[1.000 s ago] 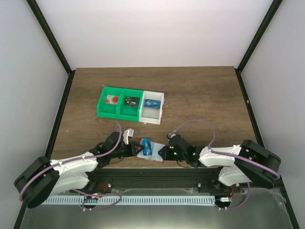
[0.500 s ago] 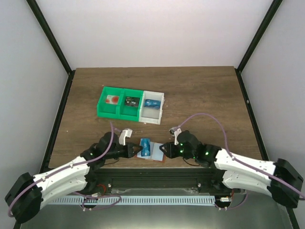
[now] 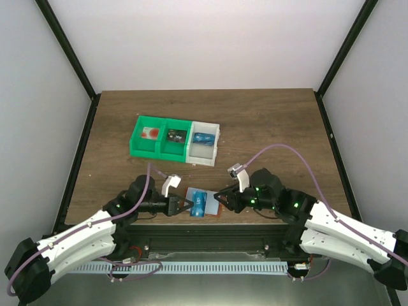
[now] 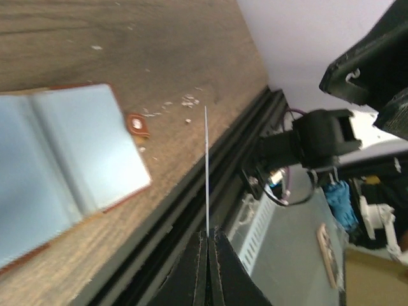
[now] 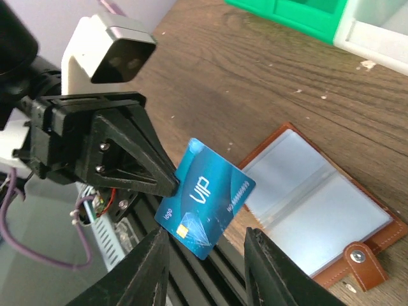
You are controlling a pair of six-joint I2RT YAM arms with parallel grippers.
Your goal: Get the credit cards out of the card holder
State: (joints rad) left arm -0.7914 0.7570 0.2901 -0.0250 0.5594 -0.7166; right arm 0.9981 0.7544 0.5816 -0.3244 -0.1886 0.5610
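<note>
Right wrist view shows us the blue credit card (image 5: 205,199) out of the card holder (image 5: 319,213) and raised off the table (image 5: 255,83). Its printed face, marked VIP, is turned toward this camera. Its long axis runs on a slant, from low on the left to high on the right. The left claw (image 5: 171,183) is clenched on the card, its dark fingertips meeting at the card's upper left edge, so the card sticks out beyond the tips.

The right claw (image 5: 205,236) is released, with its two fingers (image 5: 156,268) partly spread. The card's lower corner shows between them in this view. We cannot tell whether either finger touches it.

In the left wrist view we see the same card edge-on, as a thin pale line rising straight out from the pinched fingertips along the claw's own axis.

The card holder lies open and flat on the wood near the table's front edge, pale lining up, brown rim around it. Its snap tab (image 5: 360,260) juts from the middle of one edge. In the left wrist view it sits left of the card and apart from it.

From the top camera we see both claws facing each other across the holder. The green bin (image 3: 159,143) and white bin (image 3: 205,144) stand farther back.
</note>
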